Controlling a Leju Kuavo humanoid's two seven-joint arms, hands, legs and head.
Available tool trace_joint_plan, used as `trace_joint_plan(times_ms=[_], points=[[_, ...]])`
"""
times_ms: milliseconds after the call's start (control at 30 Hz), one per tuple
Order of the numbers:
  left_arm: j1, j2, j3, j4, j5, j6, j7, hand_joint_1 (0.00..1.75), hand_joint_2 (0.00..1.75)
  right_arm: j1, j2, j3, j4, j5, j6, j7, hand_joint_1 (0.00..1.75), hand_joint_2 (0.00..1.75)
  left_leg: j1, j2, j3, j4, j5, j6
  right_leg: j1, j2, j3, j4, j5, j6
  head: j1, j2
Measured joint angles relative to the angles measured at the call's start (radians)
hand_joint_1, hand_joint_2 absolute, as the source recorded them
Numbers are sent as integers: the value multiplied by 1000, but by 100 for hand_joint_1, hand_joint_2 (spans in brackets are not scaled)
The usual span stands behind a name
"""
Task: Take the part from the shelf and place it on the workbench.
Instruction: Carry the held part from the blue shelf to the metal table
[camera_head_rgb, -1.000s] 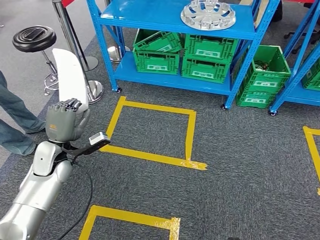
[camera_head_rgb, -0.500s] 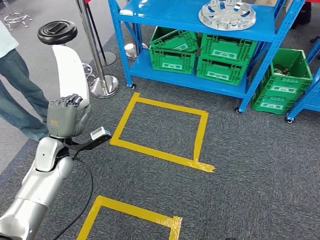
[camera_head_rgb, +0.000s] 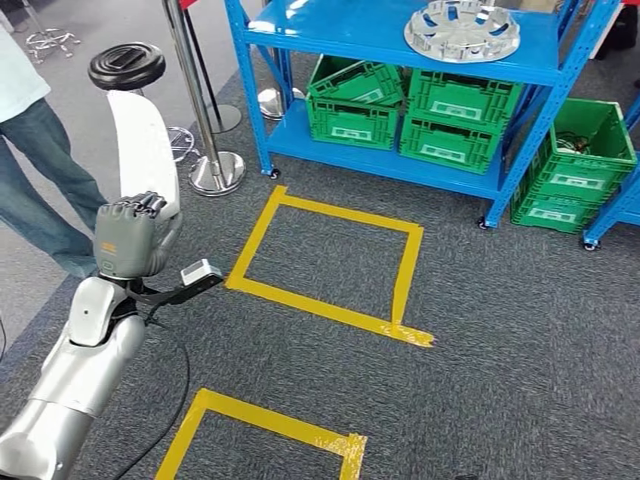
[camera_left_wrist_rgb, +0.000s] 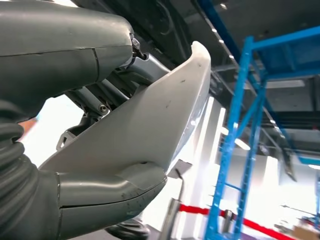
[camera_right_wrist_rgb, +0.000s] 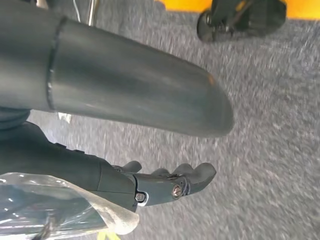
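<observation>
One white curved part (camera_head_rgb: 142, 140) stands upright in my left hand (camera_head_rgb: 130, 238), whose fingers are curled around its lower end; in the left wrist view the same white part (camera_left_wrist_rgb: 151, 120) runs between the thumb and the darker fingers, clamped there. Taking the blue shelf (camera_head_rgb: 392, 40) as my landmark, the held part is well off to the shelf's left and nearer to me, over the grey carpet (camera_head_rgb: 490, 340). A silver wheel cover (camera_head_rgb: 462, 28) lies flat on the shelf's upper board, and green crates (camera_head_rgb: 407, 110) sit on the board beneath it. Another green crate (camera_head_rgb: 577, 165) stands on the carpet at the shelf's right end. Yellow tape squares (camera_head_rgb: 332, 260) mark the carpet in front of the shelf. A black stool (camera_head_rgb: 127, 65) and a chrome post (camera_head_rgb: 200, 110) stand left of the shelf, with a person's legs (camera_head_rgb: 41, 180) further left. My right hand (camera_right_wrist_rgb: 162, 182) hangs over the carpet with fingers slightly bent and apart, holding nothing.
</observation>
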Motion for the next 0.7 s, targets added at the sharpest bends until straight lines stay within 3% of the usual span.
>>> trace_joint_plan(times_ms=[133, 200, 267, 300, 333, 367, 400, 433, 467, 533, 600, 667, 700], points=[[-1, -1, -1, 0, 0, 0, 0, 175, 175, 1, 0, 0, 0, 0, 0, 0, 0, 0, 0, 11, -26, 63, -35, 0, 4, -12, -1, 0, 0, -3, -2, 0], [1, -1, -2, 3, 0, 0, 0, 175, 175, 2, 0, 0, 0, 0, 0, 1, 0, 0, -1, 15, -66, 167, -75, 1, 11, -38, -3, 1, 0, -6, -2, 0], [3, 0, -5, 6, 0, 0, 1, 175, 175, 1, 0, 1, 0, 0, 0, 1, 0, 0, -14, 52, -23, 106, -48, 19, 23, -97, -2, 2, -2, -5, -1, 0], [3, 0, -6, 6, 0, 0, 1, 175, 175, 0, 0, 1, 0, 0, -1, 0, 0, 0, -19, 60, 14, 26, -14, 35, 25, -97, -8, 16, -16, 3, -1, 0], [3, 0, -7, 7, 0, 0, 2, 175, 175, 0, 0, 1, 0, 0, 0, -1, 0, 0, -25, 42, 48, -50, 19, 52, 26, -79, -19, 37, -16, 8, 1, 0], [4, -1, -8, 7, 0, 0, 2, 175, 175, 0, 0, 1, 0, 0, 0, -2, 0, 0, -25, 2, 45, -56, 24, 62, 25, -35, -26, 44, -13, 10, 2, 0], [4, -3, -8, 6, 0, 0, 3, 175, 175, 1, 0, 1, 0, 0, 0, -4, 0, 0, -24, -36, 41, -57, 29, 67, 21, 22, -28, 47, -11, 8, 3, 0], [5, -5, -9, 6, 0, 0, 3, 175, 175, 3, -1, 2, 0, 0, 0, -4, 0, 0, -23, -70, 36, -55, 32, 63, 20, 52, -22, 32, 2, 3, 3, 0], [5, -6, -9, 6, 0, 0, 3, 175, 175, 2, -1, 2, 0, 0, 0, -5, 0, 0, -21, -81, 31, -54, 34, 57, 20, 64, -11, 12, 2, 1, 2, 0], [8, -6, -9, 6, 1, 0, 3, 175, 175, 1, -1, 2, 0, 0, 1, -5, 0, 0, -16, -103, 22, -57, 42, 42, 20, 46, -4, 0, 0, -1, 2, 0], [10, -3, -9, 6, 1, 0, 3, 175, 175, 0, 0, 2, 0, 0, 1, -5, 0, 0, -19, -71, 11, -39, 29, 32, 17, 19, 3, -11, 5, -9, -1, 0], [7, -1, -9, 6, 3, 0, 3, 175, 175, 1, 0, 2, 0, 0, 1, -5, 0, 0, -21, -8, -30, 51, -22, 25, 17, -9, 8, -18, 8, -17, -6, 0], [7, -1, -9, 6, 5, 0, 3, 175, 175, 1, 0, 2, 0, 0, 2, -6, 0, 0, -19, 9, -61, 118, -54, 21, 18, -23, 8, -18, 7, -19, -8, 0]])
